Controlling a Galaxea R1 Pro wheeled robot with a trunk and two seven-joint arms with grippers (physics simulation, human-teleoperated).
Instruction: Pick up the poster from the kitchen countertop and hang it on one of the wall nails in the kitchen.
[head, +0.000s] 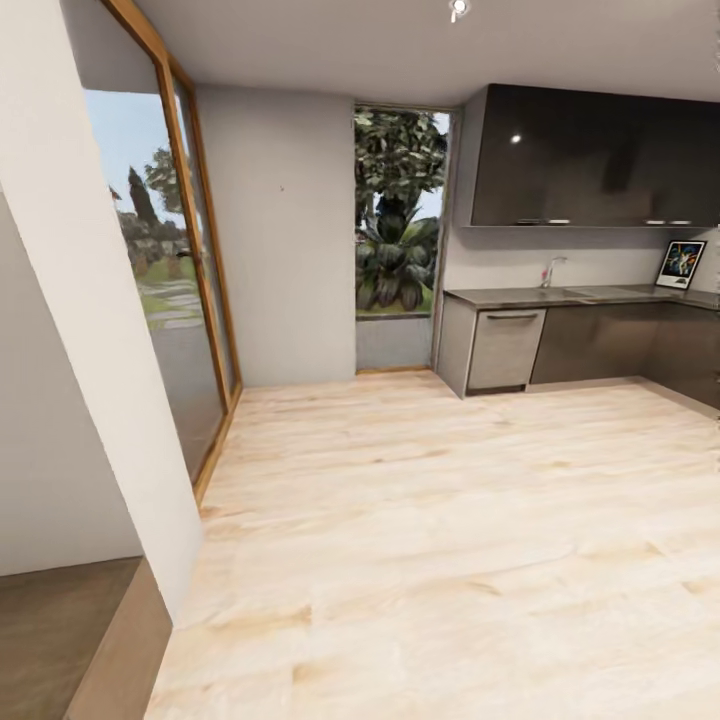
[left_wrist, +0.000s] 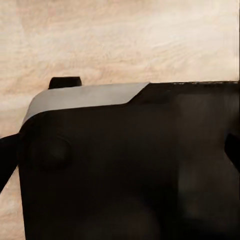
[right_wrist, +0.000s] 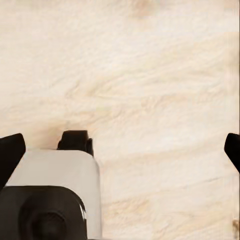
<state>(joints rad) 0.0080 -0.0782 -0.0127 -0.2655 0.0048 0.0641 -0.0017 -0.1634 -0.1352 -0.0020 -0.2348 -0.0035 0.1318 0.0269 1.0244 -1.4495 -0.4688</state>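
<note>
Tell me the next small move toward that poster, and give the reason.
Probably drive the base forward and to the right across the wood floor. The poster stands far off at the right end of the kitchen countertop, leaning against the wall, and both wrist views look down at bare floor, so nothing is within reach yet.

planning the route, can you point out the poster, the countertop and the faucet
poster (head: 681, 264), head view, middle of its dark picture
countertop (head: 520, 296), head view, bare top left of the sink
faucet (head: 549, 270), head view, its upright neck

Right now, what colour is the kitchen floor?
The floor is pale, light-beige wood with soft grain streaks. It shows best in the head view.
</note>
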